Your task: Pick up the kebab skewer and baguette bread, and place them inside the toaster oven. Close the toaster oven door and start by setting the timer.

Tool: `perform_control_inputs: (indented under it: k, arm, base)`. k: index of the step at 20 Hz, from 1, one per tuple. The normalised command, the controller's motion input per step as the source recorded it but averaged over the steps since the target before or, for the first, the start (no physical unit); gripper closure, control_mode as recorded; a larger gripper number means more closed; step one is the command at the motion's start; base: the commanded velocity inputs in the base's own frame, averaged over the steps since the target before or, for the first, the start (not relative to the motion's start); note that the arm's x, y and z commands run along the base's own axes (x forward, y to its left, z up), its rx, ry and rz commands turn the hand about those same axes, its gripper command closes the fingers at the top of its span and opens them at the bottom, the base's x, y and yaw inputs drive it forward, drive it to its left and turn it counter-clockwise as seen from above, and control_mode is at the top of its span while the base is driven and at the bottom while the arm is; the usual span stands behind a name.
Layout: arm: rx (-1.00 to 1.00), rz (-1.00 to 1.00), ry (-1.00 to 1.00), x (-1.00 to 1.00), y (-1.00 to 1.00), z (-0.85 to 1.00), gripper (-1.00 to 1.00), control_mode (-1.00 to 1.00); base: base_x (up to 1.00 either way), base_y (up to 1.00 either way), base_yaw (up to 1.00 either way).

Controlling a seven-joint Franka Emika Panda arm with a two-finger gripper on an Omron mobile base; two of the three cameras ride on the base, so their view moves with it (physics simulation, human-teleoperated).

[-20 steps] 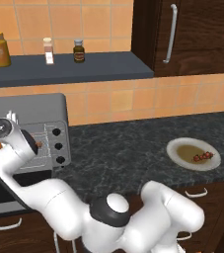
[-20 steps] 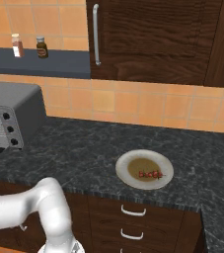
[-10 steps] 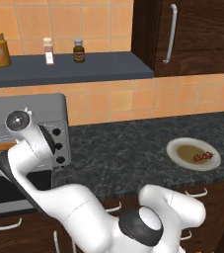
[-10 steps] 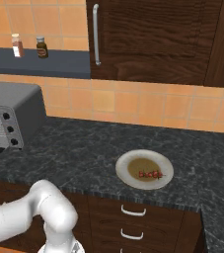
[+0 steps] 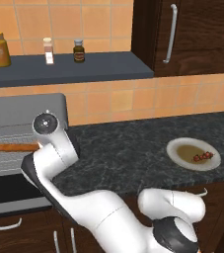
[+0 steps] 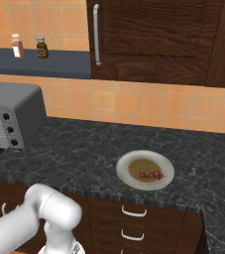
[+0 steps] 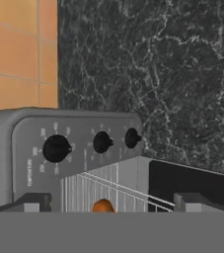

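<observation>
Left base view shows the slender orange-brown baguette bread (image 5: 12,147) lying on the wire rack inside the boxy silver-grey toaster oven (image 5: 24,109), at the left end of the dark speckled stone counter (image 5: 128,148). The wide dark glass toaster oven door (image 5: 5,190) hangs open, down in front of the appliance. The white arm bends just beside the oven's right front corner and covers part of it.

Hand view looks at the oven's three black knobs (image 7: 101,142) and the rack, and the two-finger gripper (image 7: 111,201) has its dark tips far apart, with nothing between them; an orange end of the loaf sits just beyond them.

Right base view shows the short kebab skewer (image 6: 150,175) with dark red chunks on a round pale plate (image 6: 126,166), well apart from the oven, on the right part of the counter.
</observation>
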Motion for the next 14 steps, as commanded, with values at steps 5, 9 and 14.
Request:
perform_control_inputs:
  k: [5, 9, 14]
  arm:
    - [0.04, 0.18, -0.01, -0.03, -0.82, 0.0, -1.0, -1.0]
    - [0.01, 0.19, -0.01, 0.0, -0.82, 0.0, -1.0, -1.0]
    - [0.0, 0.16, 0.0, 0.0, -0.77, -0.03, -1.0, -1.0]
  base:
    - [0.0, 0.0, 0.0]
    - [0.0, 0.0, 0.0]
    - [0.0, 0.0, 0.0]
